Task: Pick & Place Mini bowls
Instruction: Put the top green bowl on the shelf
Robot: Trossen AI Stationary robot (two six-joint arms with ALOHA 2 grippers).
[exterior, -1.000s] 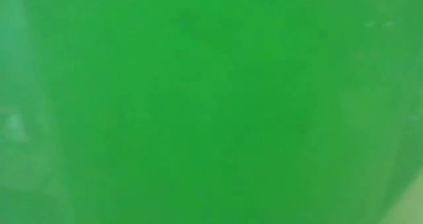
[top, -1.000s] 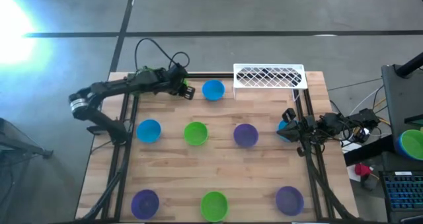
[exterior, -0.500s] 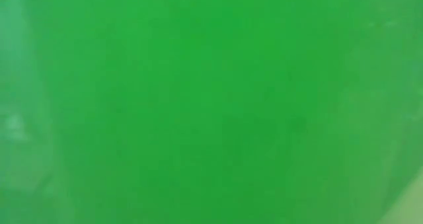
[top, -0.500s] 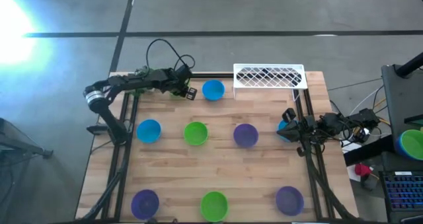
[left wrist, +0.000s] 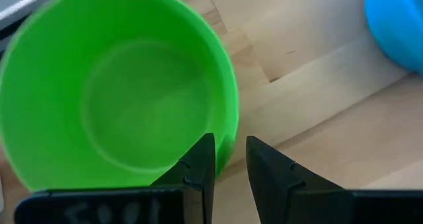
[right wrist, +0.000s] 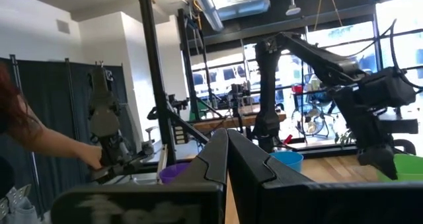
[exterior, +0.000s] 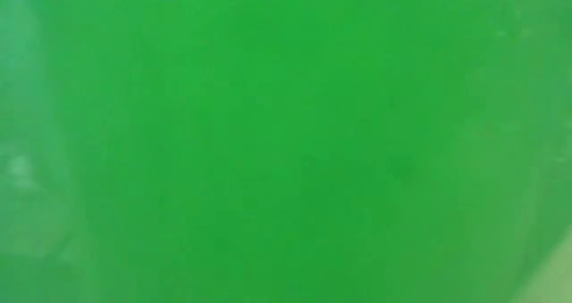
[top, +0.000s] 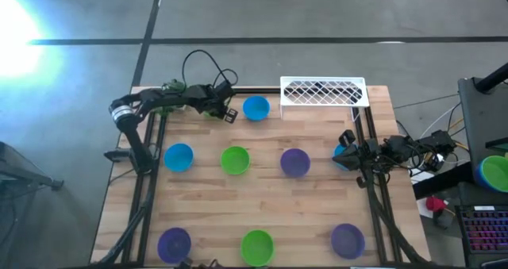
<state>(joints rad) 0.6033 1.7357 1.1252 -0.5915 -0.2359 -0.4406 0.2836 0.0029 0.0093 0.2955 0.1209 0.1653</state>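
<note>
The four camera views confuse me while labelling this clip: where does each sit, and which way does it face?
High view: overhead, straight down on the table, both arms.
Low view: table height, filled by a green surface; no arm shows.
Left wrist view: left pincer gripping the green bowl by its rim.
Right wrist view: across the table past the shut right pincer.
Shared: the blue bowl appears overhead and at the left wrist.

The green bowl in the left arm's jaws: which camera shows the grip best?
Left wrist view: the green bowl fills it, its rim between the left gripper jaws. The high view mostly hides it under that arm. The right wrist view shows a sliver. Low view: only green.
</note>
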